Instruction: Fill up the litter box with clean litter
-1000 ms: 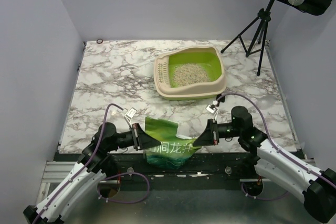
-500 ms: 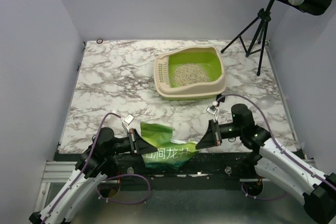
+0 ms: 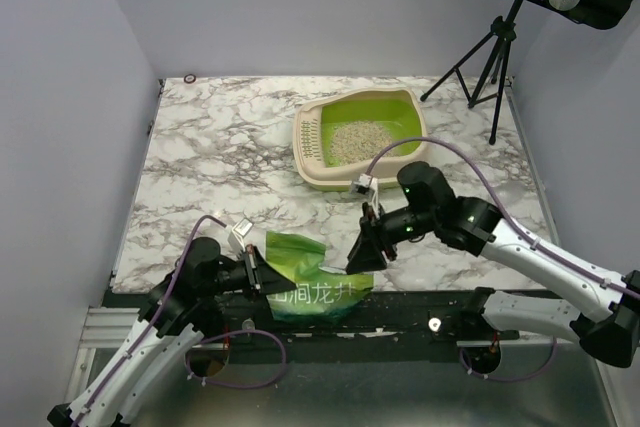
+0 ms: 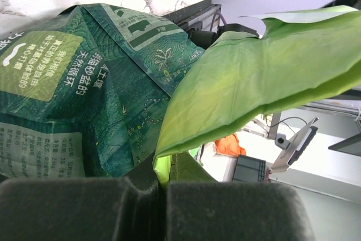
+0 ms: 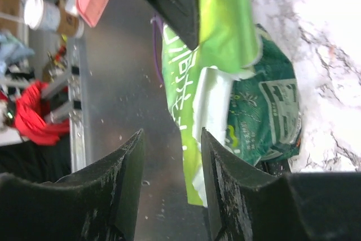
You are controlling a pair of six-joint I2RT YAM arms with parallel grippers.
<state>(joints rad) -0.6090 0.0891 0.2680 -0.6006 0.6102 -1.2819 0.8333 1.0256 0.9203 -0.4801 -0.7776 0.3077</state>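
Currently my left gripper (image 3: 266, 274) pinches the edge of the green bag (image 3: 315, 292). My right gripper (image 3: 359, 255) hangs beside it, fingers spread apart.

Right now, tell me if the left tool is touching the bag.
Touching. The left wrist view shows the left tool shut on a fold of the bag.

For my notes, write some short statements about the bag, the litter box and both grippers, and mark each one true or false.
1. The left gripper is shut on the green bag. True.
2. The right gripper grips the bag too. False: its jaws stand open and hold nothing.
3. The litter box has litter in it. True.
4. The bag lies inside the litter box. False: it sits at the near edge of the table, apart from the box.
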